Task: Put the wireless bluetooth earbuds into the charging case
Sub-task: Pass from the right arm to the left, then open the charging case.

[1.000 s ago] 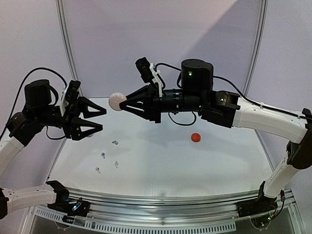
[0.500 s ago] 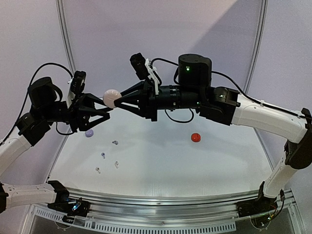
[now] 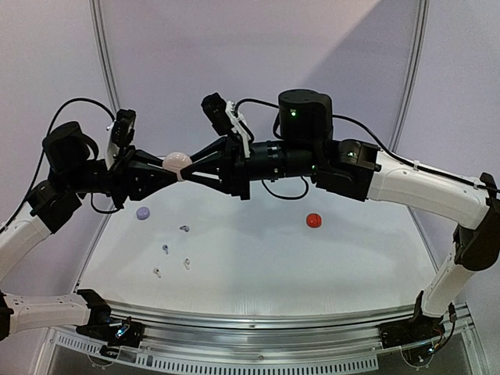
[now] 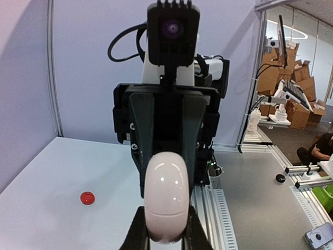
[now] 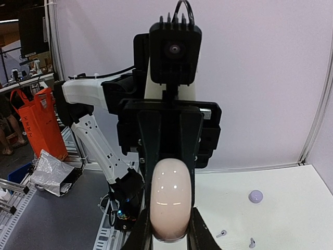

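Hanging mid-air upper centre-left, the pale case (image 3: 176, 162) is clamped between left claw (image 3: 166, 173) and right claw (image 3: 192, 165). The earbuds (image 3: 184, 229) lie on the desk (image 3: 258, 266) below, at lower left of the frame and on the left claw's side.

No writing can be read — on any surface, anywhere.

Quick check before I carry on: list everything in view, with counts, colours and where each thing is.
white case: one, cream-white, in the air between both grippers
lilac case: one, lilac, on the table, far left
red case: one, red, on the table, right of centre
earbuds: four seen, pale, loose on the table, near left
table: one, white
left gripper: black, shut on the white case
right gripper: black, shut on the white case, opposite side
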Controlling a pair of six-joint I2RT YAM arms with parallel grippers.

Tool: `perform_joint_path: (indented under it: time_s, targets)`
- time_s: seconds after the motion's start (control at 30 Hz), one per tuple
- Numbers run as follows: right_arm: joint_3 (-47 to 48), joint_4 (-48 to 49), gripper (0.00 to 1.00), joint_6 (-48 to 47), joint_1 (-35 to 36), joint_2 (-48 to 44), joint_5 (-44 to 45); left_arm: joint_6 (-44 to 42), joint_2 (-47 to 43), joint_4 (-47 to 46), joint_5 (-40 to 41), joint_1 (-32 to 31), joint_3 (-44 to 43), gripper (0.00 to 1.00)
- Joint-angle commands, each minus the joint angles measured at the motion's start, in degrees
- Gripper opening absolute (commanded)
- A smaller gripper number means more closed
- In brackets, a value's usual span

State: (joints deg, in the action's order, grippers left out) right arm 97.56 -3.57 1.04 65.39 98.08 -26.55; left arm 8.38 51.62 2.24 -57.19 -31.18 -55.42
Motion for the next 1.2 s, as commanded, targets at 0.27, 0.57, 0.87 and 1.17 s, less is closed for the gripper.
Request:
perform_joint_path:
  time_s: [0.27,0.57,0.87,1.17]
  targets:
    - [1.4,-1.7,0.53,0.5,0.2,1.2,5.0,-10.5,-1.4,4.6,-0.5,-1.1,-0.5,0.00]
    - [6.2,-6.8,0.53,-0.4,0.1,4.1,8.4,-28.6,-1.1,17.3,0.8,-4.3,-3.9,0.00]
    - [7.1,-8.2,0.49,-0.4,-0.5,4.5,9.7,-45.6,-0.6,27.2,6.9,-5.9,-6.6,0.00]
    - [6.6,-7.8,0.47,1.1,-1.7,3.9,9.6,-52.0,-0.9,31.9,9.0,-6.2,-6.5,0.00]
